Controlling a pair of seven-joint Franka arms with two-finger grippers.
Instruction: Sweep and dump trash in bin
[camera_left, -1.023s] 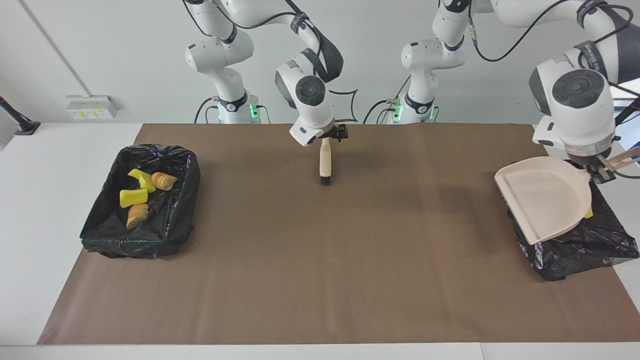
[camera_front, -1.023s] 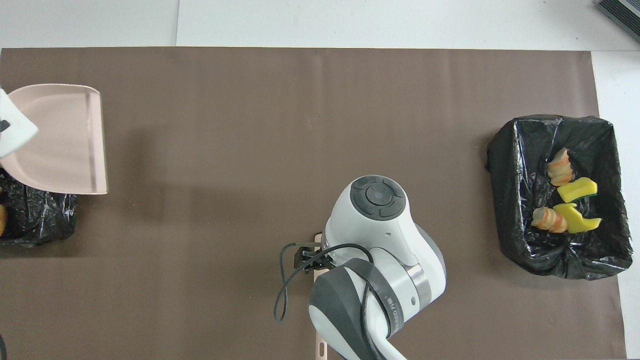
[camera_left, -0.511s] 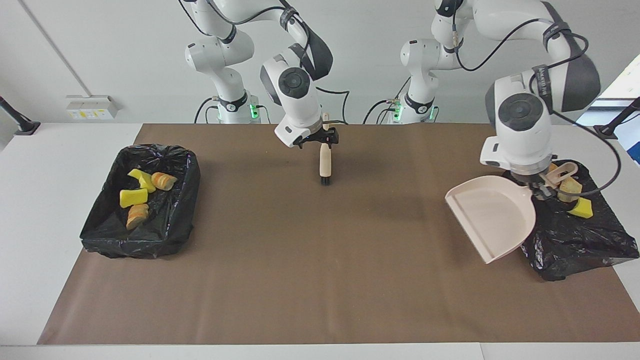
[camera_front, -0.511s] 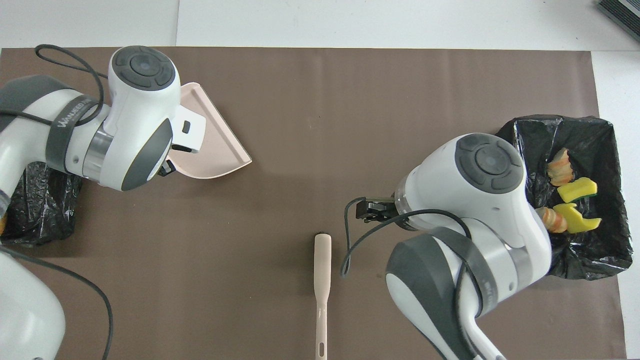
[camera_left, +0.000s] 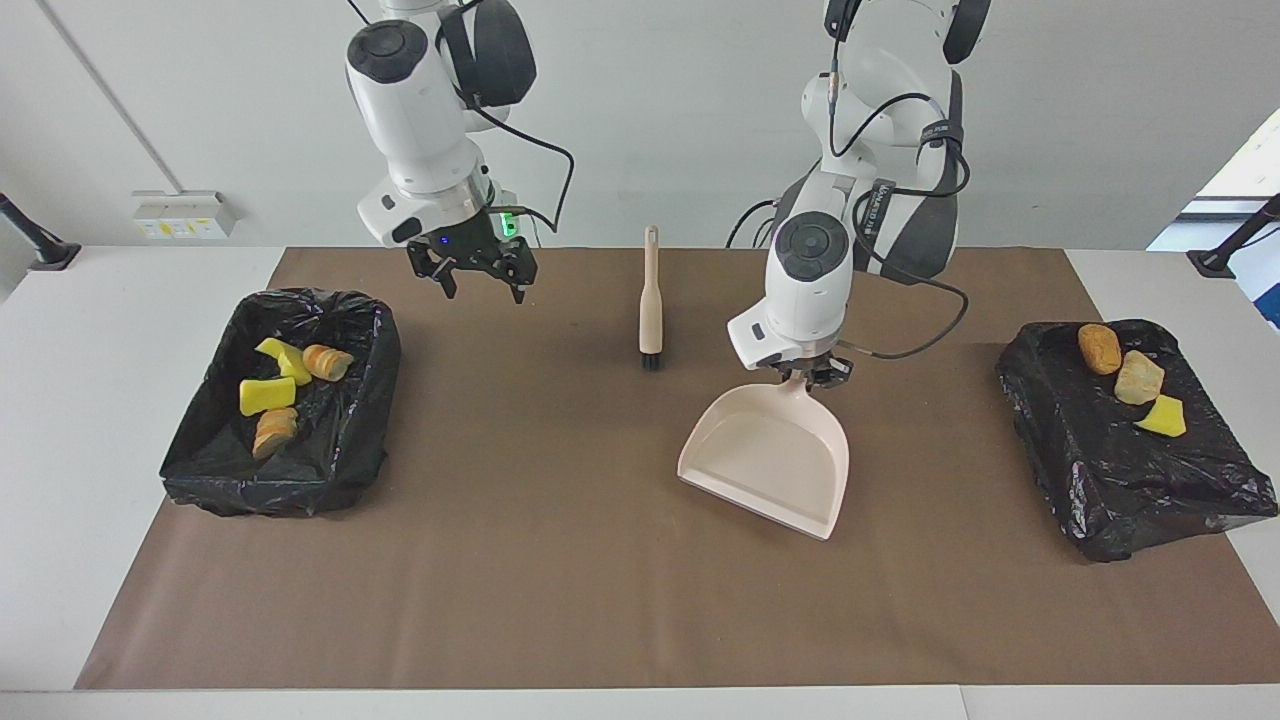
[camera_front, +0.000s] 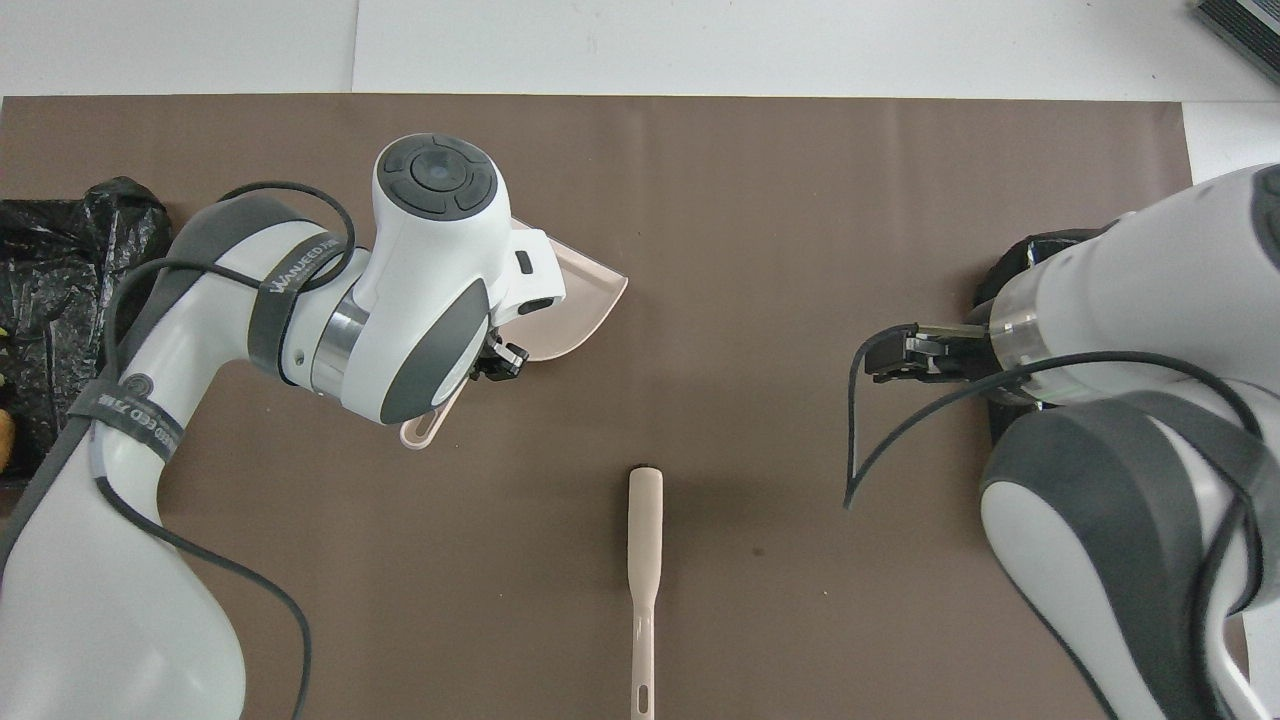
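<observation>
My left gripper is shut on the handle of the beige dustpan, which is held in the air over the brown mat in the middle of the table; in the overhead view this gripper sits beside the pan. My right gripper is open and empty, raised over the mat; it also shows in the overhead view. An orange-brown oval, a tan chunk and a yellow wedge lie on the black-lined bin at the left arm's end.
A beige brush lies flat on the mat between the grippers, and shows in the overhead view. A second black-lined bin at the right arm's end holds several yellow and tan-orange lumps.
My left arm carried the dustpan from over its end's bin to the middle of the mat. My right gripper rose and moved toward its own end.
</observation>
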